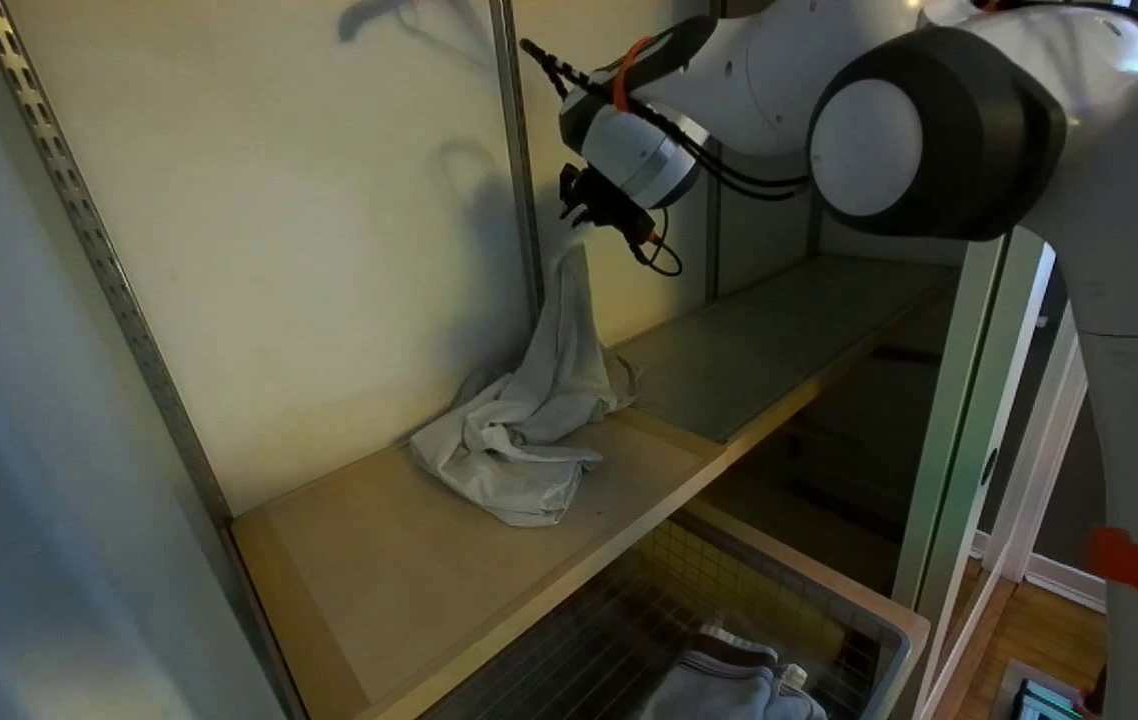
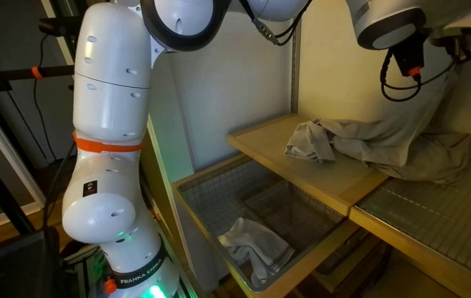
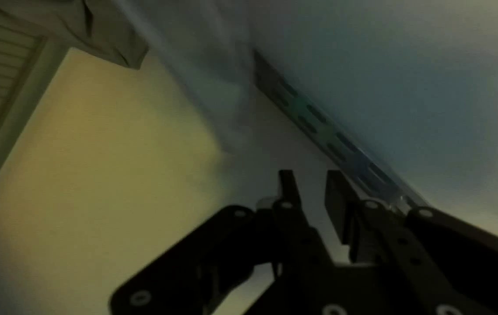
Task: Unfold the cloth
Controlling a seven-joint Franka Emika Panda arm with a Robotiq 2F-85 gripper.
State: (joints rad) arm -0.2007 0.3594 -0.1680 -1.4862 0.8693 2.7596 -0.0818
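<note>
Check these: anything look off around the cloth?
Yes: the cloth heaped on the shelf rises to a blurred tip below the gripper, which is slightly open and holds nothing. With no visible support, that peak looks odd; it's probably mid-fall.

Striped fabric (image 2: 260, 244) inside a wire basket (image 2: 221, 182)

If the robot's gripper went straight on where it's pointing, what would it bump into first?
Probably the pale wall, near the slotted metal strip ahead of the gripper; the cloth looks off to one side, though depth is unclear.
</note>
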